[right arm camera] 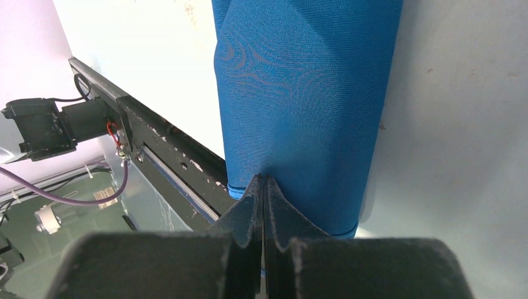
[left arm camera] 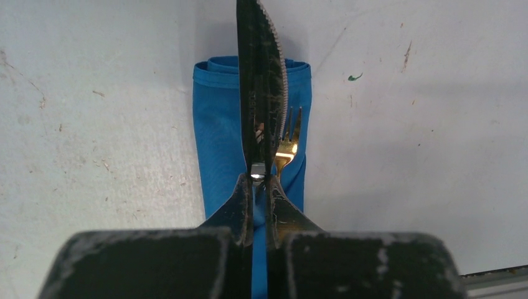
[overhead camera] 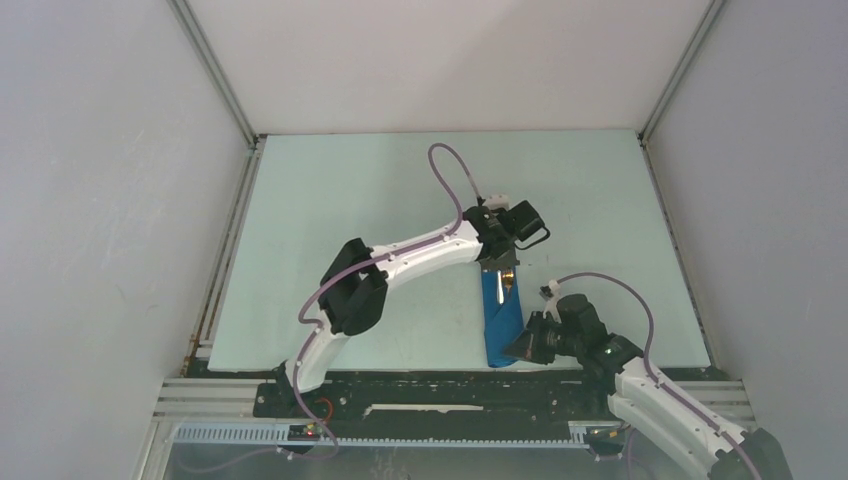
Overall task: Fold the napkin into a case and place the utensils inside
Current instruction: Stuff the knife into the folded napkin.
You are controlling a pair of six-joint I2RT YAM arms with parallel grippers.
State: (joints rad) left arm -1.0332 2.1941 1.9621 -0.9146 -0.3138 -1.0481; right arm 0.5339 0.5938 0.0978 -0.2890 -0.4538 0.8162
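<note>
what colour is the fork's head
Shiny gold. The fork shows best in the left wrist view, against the blue napkin.

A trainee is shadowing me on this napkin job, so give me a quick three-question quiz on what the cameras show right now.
1. True or false: the left gripper is clamped on the knife.
2. What does the right gripper pinch? A a spoon; B the napkin; C nothing.
3. Fill in: the fork lying against the napkin has ___-coloured prongs.
Key: 1 true; 2 B; 3 gold.
</note>
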